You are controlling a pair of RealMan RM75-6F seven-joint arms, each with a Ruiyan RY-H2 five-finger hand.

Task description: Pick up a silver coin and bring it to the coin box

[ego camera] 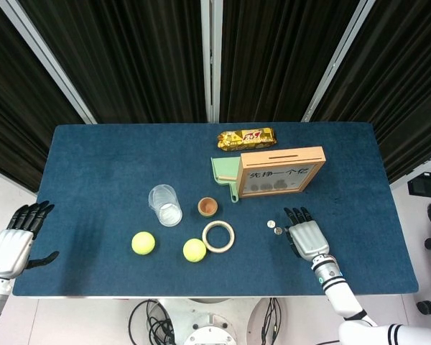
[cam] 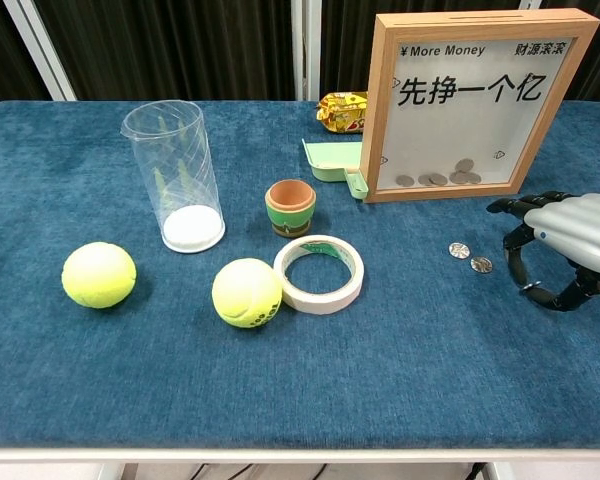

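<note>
Two silver coins are lying flat on the blue worktop, in front of the coin box and near its lower right corner. The nearer coin and the farther coin are sitting just beside each other, apart from the box. Being flat discs, they are presenting no long axis; any pick has to come from above or by the edges.

The right hand is resting just to the right of the coins, palm down, fingers curled downward, thumb tucked beneath. It is pinching a third coin between thumb and index finger. In the head view the same right hand is showing its fingertips pointing toward the far edge, with the coins lying to its left and slightly beyond. The gap between fingertips and the nearer coin is small but real: no contact is visible.

The left hand is hanging off the left edge of the worktop, fingers spread, holding nothing, well apart from the coins. The right hand is plainly the nearer.

Judgement: the grasp is made; the coming move calls for a lift of the pinched coin toward the box.
</note>
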